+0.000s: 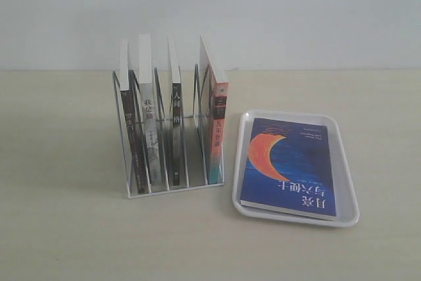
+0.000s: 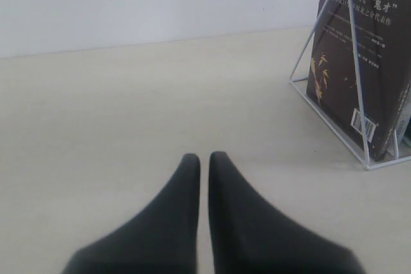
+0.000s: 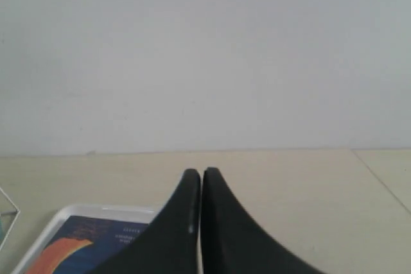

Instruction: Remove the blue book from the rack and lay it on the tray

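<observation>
The blue book (image 1: 289,166) with its orange-red crescent lies flat, cover up, inside the white tray (image 1: 347,182) to the right of the rack (image 1: 172,187). The rack holds several upright books. Neither gripper shows in the exterior view. In the left wrist view my left gripper (image 2: 203,156) is shut on nothing, low over the table, apart from the rack (image 2: 359,107). In the right wrist view my right gripper (image 3: 201,171) is shut and empty, and behind its fingers lie a corner of the tray (image 3: 103,210) and the book (image 3: 96,239).
In the rack stand a black-spined book (image 1: 135,143), a grey-spined one (image 1: 150,133), another black-spined one (image 1: 175,129) and a pink-red-and-teal-spined one (image 1: 217,129). A pale wall runs behind the beige table.
</observation>
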Controlling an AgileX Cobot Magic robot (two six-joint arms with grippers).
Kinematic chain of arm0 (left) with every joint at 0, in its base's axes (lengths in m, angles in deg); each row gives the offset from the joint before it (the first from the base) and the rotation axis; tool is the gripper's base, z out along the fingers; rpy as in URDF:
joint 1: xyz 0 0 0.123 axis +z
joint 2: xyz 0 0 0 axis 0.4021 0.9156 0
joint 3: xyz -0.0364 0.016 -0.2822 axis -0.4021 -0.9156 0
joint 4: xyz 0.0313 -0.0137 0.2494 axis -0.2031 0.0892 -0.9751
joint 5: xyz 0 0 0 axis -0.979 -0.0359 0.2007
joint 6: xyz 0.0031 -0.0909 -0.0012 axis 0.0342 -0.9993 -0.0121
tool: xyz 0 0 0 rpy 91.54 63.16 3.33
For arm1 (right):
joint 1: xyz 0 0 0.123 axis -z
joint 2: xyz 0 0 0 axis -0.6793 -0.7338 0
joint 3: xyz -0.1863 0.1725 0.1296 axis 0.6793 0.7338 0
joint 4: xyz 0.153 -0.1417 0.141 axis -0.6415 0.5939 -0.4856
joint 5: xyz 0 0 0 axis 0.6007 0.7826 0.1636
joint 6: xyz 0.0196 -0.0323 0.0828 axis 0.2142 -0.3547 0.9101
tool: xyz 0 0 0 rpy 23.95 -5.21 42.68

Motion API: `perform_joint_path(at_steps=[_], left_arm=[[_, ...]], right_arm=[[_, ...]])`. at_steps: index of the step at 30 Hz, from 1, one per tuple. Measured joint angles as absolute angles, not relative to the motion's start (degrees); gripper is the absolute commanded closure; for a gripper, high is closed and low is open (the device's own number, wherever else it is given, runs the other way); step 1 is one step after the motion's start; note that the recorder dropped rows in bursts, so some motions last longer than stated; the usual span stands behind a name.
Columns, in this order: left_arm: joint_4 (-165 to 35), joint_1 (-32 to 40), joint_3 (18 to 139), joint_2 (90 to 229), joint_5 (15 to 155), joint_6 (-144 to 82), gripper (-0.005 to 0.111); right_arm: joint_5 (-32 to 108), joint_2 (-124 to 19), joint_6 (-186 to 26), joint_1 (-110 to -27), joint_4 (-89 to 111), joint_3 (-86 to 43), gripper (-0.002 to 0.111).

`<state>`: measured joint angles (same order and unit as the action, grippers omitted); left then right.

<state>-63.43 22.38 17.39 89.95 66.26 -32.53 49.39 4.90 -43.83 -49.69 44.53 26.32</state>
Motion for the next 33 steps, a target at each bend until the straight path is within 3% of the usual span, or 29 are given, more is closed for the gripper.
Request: perform_joint_path(at_steps=[10,19,23,33], left_arm=[[-63.43,22.38,17.39,89.95,66.26,-32.53,0.102],[-63.43,22.38,17.39,89.95,66.26,-32.53,0.102],[-63.43,22.38,17.39,89.95,66.26,-32.53,0.102],[-63.43,22.38,17.39,89.95,66.26,-32.53,0.102]], right_arm=[[45.71,4.9,-44.25,-50.74,43.36,33.93,0.108],[41.98,8.25,-71.85,-50.74,15.89,38.82,0.108],[41.74,14.15,-73.88,-50.74,14.18,42.41,0.108],[53.31,18.97,-78.14,-50.74,11.34,43.33,0.108]])
